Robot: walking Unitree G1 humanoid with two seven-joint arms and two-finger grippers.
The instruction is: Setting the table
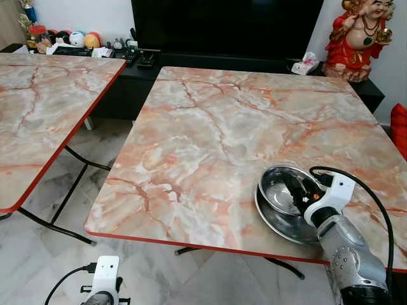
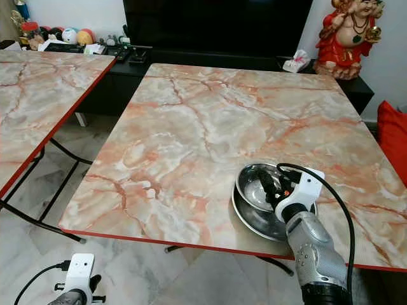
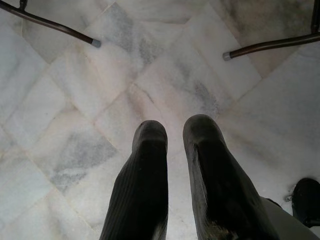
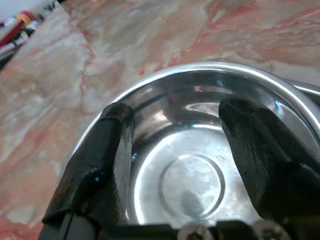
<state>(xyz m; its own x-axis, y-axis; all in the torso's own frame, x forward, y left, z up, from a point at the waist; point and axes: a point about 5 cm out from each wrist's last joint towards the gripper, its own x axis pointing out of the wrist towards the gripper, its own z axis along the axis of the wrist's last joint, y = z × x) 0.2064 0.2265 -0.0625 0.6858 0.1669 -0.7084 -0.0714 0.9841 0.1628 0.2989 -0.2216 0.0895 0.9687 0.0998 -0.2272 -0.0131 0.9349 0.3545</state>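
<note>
A shiny steel bowl [image 1: 280,185] sits inside a wider steel plate [image 1: 275,221] near the front right of the marble-topped table [image 1: 216,127]. My right gripper [image 1: 297,190] hangs just over the bowl, open. In the right wrist view its black fingers [image 4: 117,135] straddle the bowl's hollow [image 4: 190,182], with nothing held. My left arm [image 1: 105,279] hangs idle below the table's front edge. Its gripper [image 3: 175,132] points at the marble floor, fingers close together and holding nothing.
A second marble table [image 1: 38,108] stands to the left across a floor gap with folding legs [image 1: 70,190]. Behind are a dark TV cabinet [image 1: 140,63] with small items, a tissue pack [image 1: 306,63] and a red figurine [image 1: 359,38]. A red cushion [image 1: 399,127] is at the right edge.
</note>
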